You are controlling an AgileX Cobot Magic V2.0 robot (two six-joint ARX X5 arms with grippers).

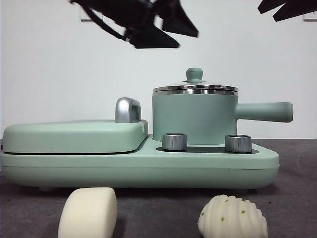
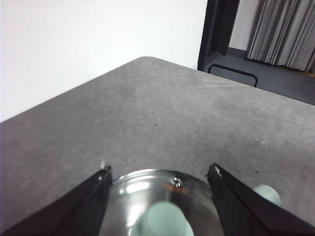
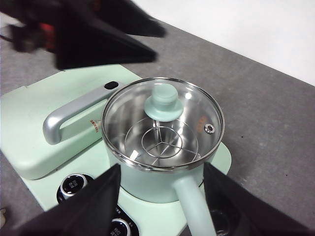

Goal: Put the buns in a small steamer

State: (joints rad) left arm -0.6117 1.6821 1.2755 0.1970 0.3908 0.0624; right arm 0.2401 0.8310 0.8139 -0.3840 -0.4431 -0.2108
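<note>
The small steamer (image 1: 193,116) is a mint-green pot on the cooker base, its green-knobbed glass lid (image 1: 194,75) on and its side handle (image 1: 265,111) pointing right. The smooth bun (image 1: 88,213) and the ridged green-flecked bun (image 1: 233,218) lie on the table in front of the base. My left gripper (image 1: 166,32) hangs open and empty above and left of the lid. Its wrist view shows the gripper (image 2: 160,168) with its jaws spread over the lid (image 2: 147,189). My right gripper (image 3: 162,166) is open and empty high above the steamer (image 3: 162,128), and shows at the top right of the front view (image 1: 285,7).
The flat green griddle section (image 1: 74,136) with a chrome handle (image 1: 128,109) takes the base's left half. Two steel knobs (image 1: 174,141) (image 1: 238,143) sit in front of the pot. A steel rack (image 3: 162,142) lies inside the pot. The grey table (image 2: 162,113) ends at a white wall.
</note>
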